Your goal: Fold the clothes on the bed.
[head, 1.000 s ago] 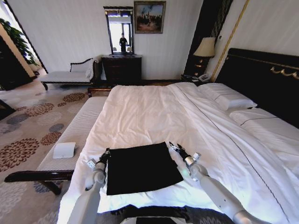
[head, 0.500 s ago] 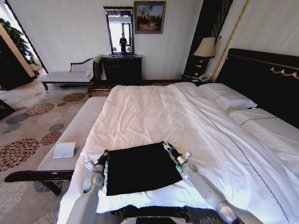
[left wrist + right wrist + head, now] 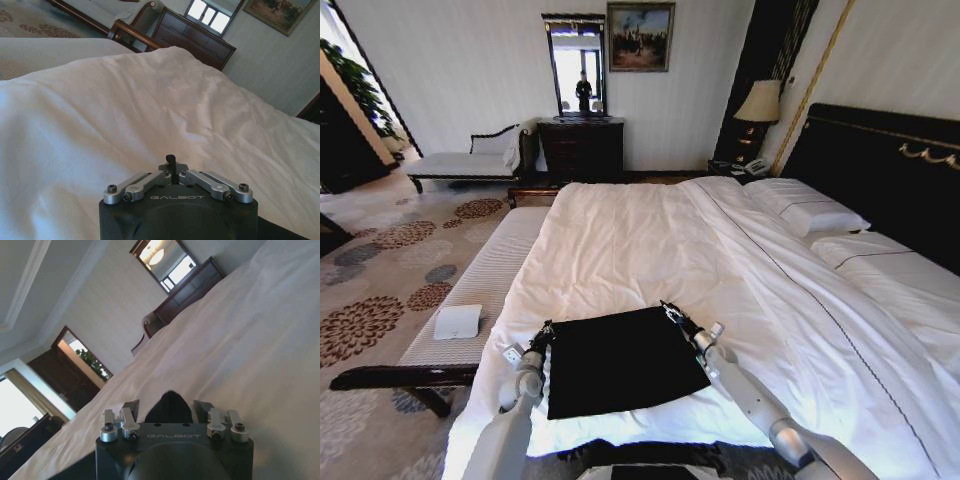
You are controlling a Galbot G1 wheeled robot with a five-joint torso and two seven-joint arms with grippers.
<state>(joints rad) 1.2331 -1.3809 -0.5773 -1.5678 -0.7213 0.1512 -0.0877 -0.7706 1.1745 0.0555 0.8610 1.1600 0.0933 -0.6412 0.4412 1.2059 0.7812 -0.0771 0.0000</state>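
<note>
The word GALBOT is embossed in pale letters on the black housing of each wrist unit, readable in both wrist views; no lettering can be made out on the garment itself, which lies as a flat, roughly square black soft-fabric T-shirt (image 3: pixel 622 361) with its printed side not visible; it sits at about 6 o'clock in the head view, on the near end of the very large white-sheeted bed with its dark wooden headboard (image 3: pixel 650 250); the left gripper (image 3: pixel 546 330) rests at the shirt's far left corner, at roughly 9 o'clock of the cloth, and in the left wrist view (image 3: pixel 172 162) its silver linkages are drawn together with a small dark tuft of fabric standing up between the tips, so it is clenched on the black shirt; the right gripper (image 3: pixel 671 312) sits at the shirt's far right corner, at roughly 1 o'clock of the cloth, and in the right wrist view (image 3: pixel 169 407) its two fingers stand apart with a dark fold of the shirt rising between them, so it is released and not pinching; the near edge of the shirt is fully visible, clear of the robot's own body at the bottom of the head view; a narrow pale striped upholstered bench (image 3: pixel 485 290) runs alongside the bed at 9 o'clock, carrying a small flat white object (image 3: pixel 457 321) too small to identify.
</note>
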